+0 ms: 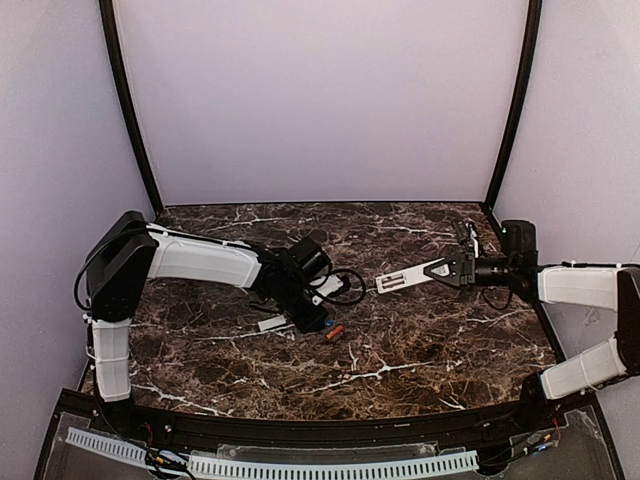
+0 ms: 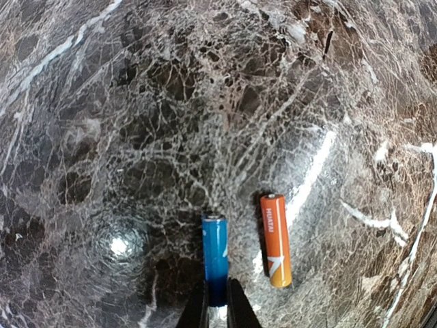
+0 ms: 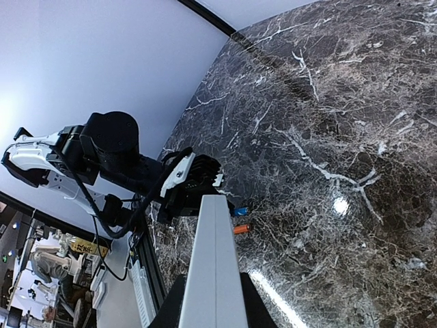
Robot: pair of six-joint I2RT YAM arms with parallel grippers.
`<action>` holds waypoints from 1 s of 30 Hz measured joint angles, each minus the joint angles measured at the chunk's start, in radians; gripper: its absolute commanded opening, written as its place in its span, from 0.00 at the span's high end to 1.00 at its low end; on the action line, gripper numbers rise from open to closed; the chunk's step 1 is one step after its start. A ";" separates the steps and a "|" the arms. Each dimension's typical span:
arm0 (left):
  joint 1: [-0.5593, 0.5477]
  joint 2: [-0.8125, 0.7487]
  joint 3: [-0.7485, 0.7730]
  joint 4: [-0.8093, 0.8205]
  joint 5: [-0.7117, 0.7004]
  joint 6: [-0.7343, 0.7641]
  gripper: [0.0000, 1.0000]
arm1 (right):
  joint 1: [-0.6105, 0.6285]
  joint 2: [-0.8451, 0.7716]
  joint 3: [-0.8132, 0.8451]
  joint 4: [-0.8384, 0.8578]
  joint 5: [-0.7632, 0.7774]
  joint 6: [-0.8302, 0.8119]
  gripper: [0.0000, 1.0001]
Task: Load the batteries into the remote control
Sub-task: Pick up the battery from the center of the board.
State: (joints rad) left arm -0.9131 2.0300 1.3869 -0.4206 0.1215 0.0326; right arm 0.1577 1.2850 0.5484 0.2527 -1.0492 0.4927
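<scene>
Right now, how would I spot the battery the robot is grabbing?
Look at the dark marble table, then find the left gripper near its middle. The blue battery lies flat with one end pinched between its fingertips. Its only close neighbour, the orange battery, lies loose beside it with nothing touching it.

A robotics lab cell: marble-topped table (image 1: 420,365) boxed in by plain lavender walls (image 1: 320,100).
</scene>
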 measured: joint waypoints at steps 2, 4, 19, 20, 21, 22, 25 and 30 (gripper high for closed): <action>0.000 0.000 0.000 0.003 -0.006 0.008 0.89 | 0.000 0.008 -0.002 0.013 0.000 0.014 1.00; -0.001 0.000 0.000 0.007 -0.013 0.013 0.87 | 0.000 0.008 -0.010 0.027 0.000 0.024 1.00; -0.002 0.019 0.021 -0.013 -0.084 0.037 0.99 | 0.000 0.007 -0.026 0.041 0.000 0.040 1.00; -0.002 0.017 0.017 -0.010 -0.085 0.043 1.00 | 0.000 0.007 -0.027 0.045 -0.001 0.041 1.00; -0.002 0.009 0.005 0.003 -0.084 0.054 1.00 | 0.000 0.007 -0.029 0.055 -0.002 0.044 1.00; -0.002 -0.012 -0.025 0.027 -0.077 0.067 1.00 | 0.000 0.007 -0.030 0.064 -0.005 0.048 1.00; -0.001 -0.144 -0.182 0.103 -0.045 0.117 1.00 | 0.000 0.007 -0.041 0.104 -0.014 0.072 1.00; -0.002 -0.420 -0.377 0.254 0.027 0.219 1.00 | 0.014 -0.005 -0.064 0.148 -0.027 0.109 1.00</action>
State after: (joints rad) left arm -0.9146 1.6096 1.0096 -0.1661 0.1482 0.2520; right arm 0.1722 1.2804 0.4847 0.4011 -1.0763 0.6022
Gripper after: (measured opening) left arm 0.083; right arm 0.174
